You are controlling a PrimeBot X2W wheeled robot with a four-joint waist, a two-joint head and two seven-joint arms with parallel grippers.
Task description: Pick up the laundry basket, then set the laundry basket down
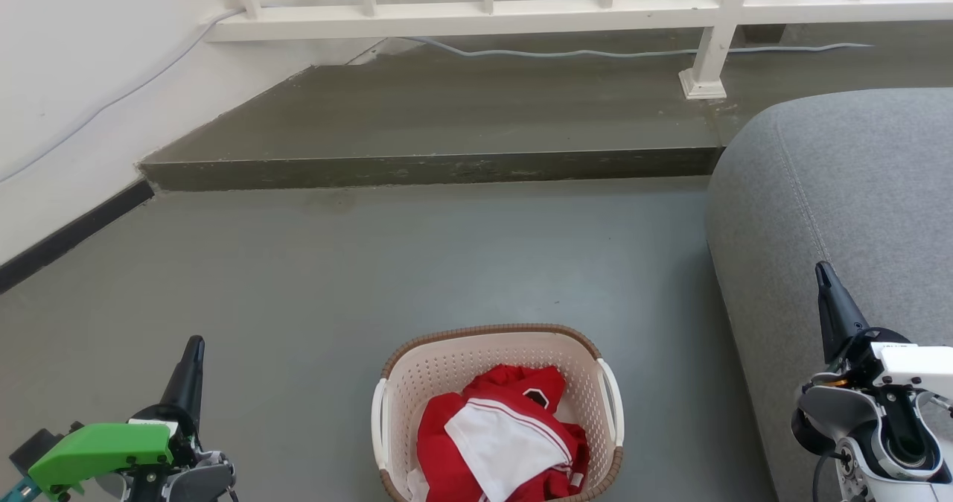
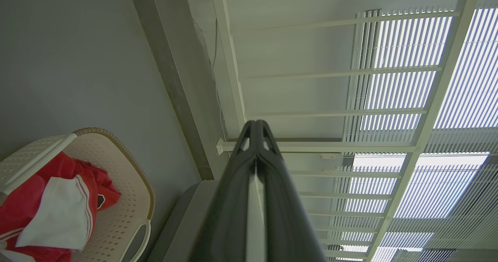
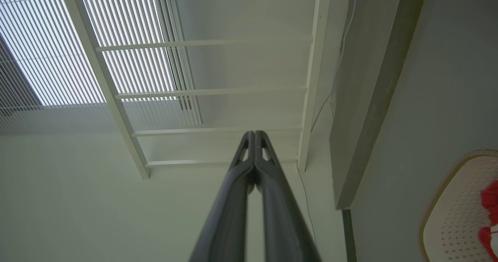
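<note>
Though both grippers sit low at the near edge, neither touches the cream perforated plastic laundry basket [image 1: 447, 372] w/ brown woven-look rim and white side handles. It stands upright on the smooth grey floor [image 1: 372, 264] at near centre, btwn the two arms. Inside lies a crumpled red-and-white garment [image 1: 506, 435], piled toward the near side, so the far inner wall is bare.

The left gripper [image 1: 195, 345], on a wrist w/ a bright green plastic cover [image 1: 97, 446], is well to the basket's left, dark fingers pointing far. The left wrist view shows its jaws pressed together tip to tip, nothing btwn them.

The right gripper [image 1: 821, 272], on a white-and-grey wrist, is well to the basket's right and a bit farther off, in front of the rounded grey fabric sofa [image 1: 841, 189]. The right wrist view shows its jaws likewise closed, tips meeting, holding nothing.

Farther back, a raised grey concrete step [image 1: 447, 115] runs left to right across the floor. At far left is a white wall [image 1: 74, 77] w/ a black skirting strip [image 1: 67, 237] along its foot. On the step, far right, stands the post of a white painted railing [image 1: 484, 18], and a pale cable [image 1: 595, 53] lies along the step under the rail. Both wrist views show slatted blinds beyond the railing.
</note>
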